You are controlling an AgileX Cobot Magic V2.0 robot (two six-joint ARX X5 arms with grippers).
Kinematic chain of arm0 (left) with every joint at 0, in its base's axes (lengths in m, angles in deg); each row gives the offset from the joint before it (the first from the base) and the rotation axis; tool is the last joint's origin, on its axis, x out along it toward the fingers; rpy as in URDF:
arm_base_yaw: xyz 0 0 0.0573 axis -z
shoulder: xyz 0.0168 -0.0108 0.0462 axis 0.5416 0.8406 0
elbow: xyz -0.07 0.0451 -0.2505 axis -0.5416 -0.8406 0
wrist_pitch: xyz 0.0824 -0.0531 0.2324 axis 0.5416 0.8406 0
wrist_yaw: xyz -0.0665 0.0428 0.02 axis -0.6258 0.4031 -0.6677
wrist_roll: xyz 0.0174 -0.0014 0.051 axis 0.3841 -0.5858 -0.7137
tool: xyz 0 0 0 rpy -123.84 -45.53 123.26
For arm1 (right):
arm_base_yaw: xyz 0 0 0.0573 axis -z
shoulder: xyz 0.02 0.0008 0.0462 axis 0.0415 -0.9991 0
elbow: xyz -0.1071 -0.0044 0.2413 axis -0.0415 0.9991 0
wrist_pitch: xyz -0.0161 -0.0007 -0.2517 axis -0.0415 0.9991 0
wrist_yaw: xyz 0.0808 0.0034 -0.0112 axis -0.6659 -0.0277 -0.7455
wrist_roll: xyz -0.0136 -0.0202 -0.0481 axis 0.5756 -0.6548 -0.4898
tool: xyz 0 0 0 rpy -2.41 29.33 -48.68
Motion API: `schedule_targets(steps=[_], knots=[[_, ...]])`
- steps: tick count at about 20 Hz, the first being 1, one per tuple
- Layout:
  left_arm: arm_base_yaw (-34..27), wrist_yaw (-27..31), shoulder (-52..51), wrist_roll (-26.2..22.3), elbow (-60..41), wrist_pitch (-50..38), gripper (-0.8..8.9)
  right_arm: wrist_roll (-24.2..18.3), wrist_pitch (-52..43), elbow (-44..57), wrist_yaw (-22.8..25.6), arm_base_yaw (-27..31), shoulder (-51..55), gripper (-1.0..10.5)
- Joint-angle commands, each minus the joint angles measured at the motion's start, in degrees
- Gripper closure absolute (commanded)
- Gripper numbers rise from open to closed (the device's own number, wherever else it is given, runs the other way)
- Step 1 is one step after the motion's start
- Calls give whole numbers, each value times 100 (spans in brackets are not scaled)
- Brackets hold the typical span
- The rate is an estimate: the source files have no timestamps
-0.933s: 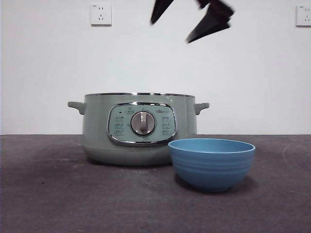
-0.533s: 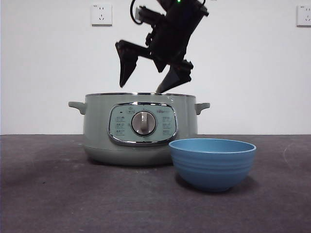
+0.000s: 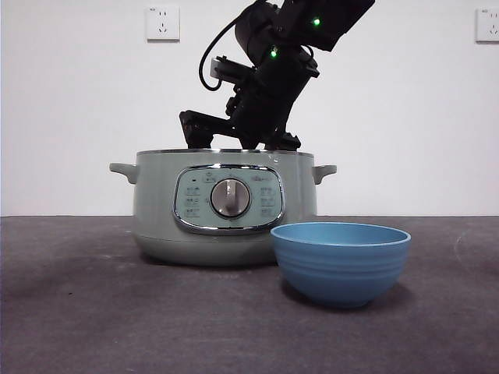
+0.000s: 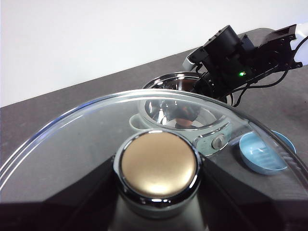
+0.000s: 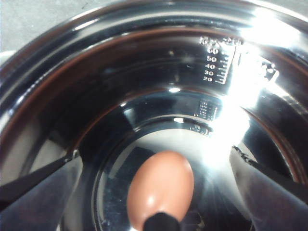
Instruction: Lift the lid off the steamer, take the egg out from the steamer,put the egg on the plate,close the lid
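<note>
Dark tabletop, white wall | left gripper (image 4: pixel 159 211) clamps the lid (image 4: pixel 57 144) aside, so the steamer (image 3: pixel 224 206) is open | right gripper (image 5: pixel 159 192) jaws spread around the egg (image 5: pixel 161 190) | plate (image 3: pixel 340 262) waits near-right

Two wall sockets (image 3: pixel 162 23) (image 3: pixel 486 25) above a dark table (image 3: pixel 78 312).

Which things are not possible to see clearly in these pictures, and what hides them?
- Front view: brown egg and right gripper tips, hidden behind the sage-green steamer wall.
- Right wrist view: egg's near end, cut by the picture's edge.
- Left wrist view: left gripper blurred at the clear-glass lid's knob; blue bowl partly covered by the lid's rim.
</note>
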Motion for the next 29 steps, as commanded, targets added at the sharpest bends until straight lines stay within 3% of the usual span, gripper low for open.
schedule_targets(steps=[1,6,11,19,23,29], knots=[[-15,-11,-48,-7,37,-240,821,57,-59,-4,17,-17,-190,355],[-15,-11,-48,-7,37,-227,821,57,-31,-4,13,-17,-380,358],[-15,-11,-48,-7,37,-140,821,57,125,-4,11,-22,-546,457],[-15,-9,-48,-24,37,-120,821,57,116,-4,-20,-35,-555,966],[-15,-9,-48,-22,37,-125,821,55,-72,-7,-22,-39,-476,963],[-15,-11,-46,-20,37,-166,821,-101,214,-7,9,-44,708,963]])
